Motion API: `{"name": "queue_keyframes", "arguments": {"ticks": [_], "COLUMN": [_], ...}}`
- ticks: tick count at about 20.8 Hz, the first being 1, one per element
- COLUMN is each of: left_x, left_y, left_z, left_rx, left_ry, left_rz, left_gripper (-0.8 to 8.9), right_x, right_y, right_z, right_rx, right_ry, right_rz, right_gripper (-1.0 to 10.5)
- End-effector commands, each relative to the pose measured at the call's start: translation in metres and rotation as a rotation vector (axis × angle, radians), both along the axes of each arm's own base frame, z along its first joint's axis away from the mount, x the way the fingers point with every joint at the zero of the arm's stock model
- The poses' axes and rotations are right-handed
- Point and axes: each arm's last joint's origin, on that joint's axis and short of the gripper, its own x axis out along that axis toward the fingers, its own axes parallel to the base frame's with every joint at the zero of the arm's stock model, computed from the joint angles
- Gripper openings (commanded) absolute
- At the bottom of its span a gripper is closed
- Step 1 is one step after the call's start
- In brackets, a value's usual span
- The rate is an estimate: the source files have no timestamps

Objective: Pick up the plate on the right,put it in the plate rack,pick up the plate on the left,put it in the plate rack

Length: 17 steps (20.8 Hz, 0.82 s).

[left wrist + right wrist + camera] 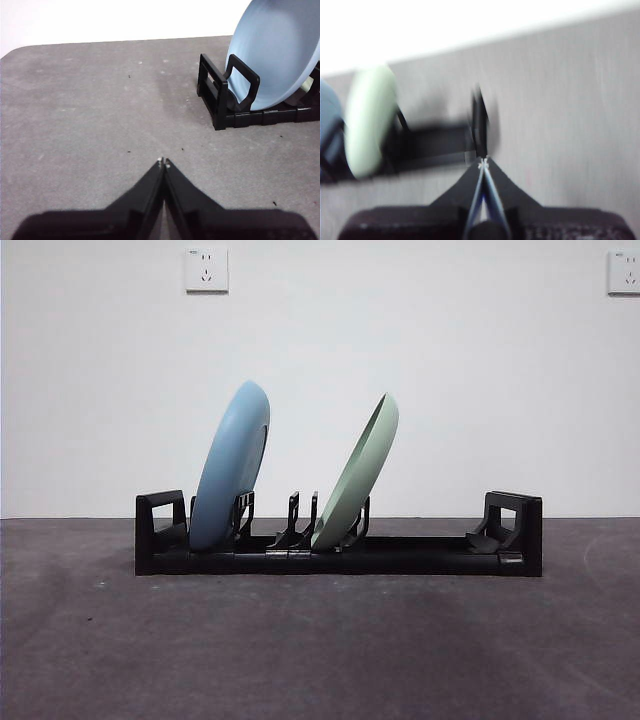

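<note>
Both plates stand leaning in the plate rack [340, 558]: blue plate [232, 465] ahead of the closed left gripper [163, 161], green plate [358, 472] beyond the closed right gripper [483, 162]; neither holds anything

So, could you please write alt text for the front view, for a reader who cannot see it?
A long low black plastic plate rack stands on a dark grey table, holding two plates on edge, both leaning right: a round light blue plate near its left end and a round pale green plate near the middle. Behind is a white wall with two sockets.
</note>
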Motion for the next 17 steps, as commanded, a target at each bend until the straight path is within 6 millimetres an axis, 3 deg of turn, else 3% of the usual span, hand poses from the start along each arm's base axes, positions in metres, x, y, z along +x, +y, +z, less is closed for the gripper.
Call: {"name": "queue_keyframes", "arguments": {"ticks": [1,4,7,17], "left_x": [0.001,0.001,0.001,0.001], "left_y": [0.000,0.000,0.000,0.000], "left_z": [-0.005,-0.005,-0.005,-0.005], "left_rx": [-0.006,-0.006,-0.006,-0.006], "left_ry": [0.010,0.010,0.010,0.010], "left_rz": [0.006,0.006,0.006,0.006], "left_gripper": [-0.03,-0.03,-0.03,-0.03], "right_x": [-0.006,-0.012,-0.014,-0.012], "right_y": [-0.002,-0.009,-0.013,-0.013], "right_z": [-0.017,-0.050,-0.087,-0.134], "right_rx": [-0.102,-0.093,-0.086,-0.036], "right_ry": [-0.127,-0.209,-0.183,-0.103], "right_rz": [0.122,0.123,0.078,0.074], "right_gripper": [-0.2,-0.2,-0.2,-0.1]}}
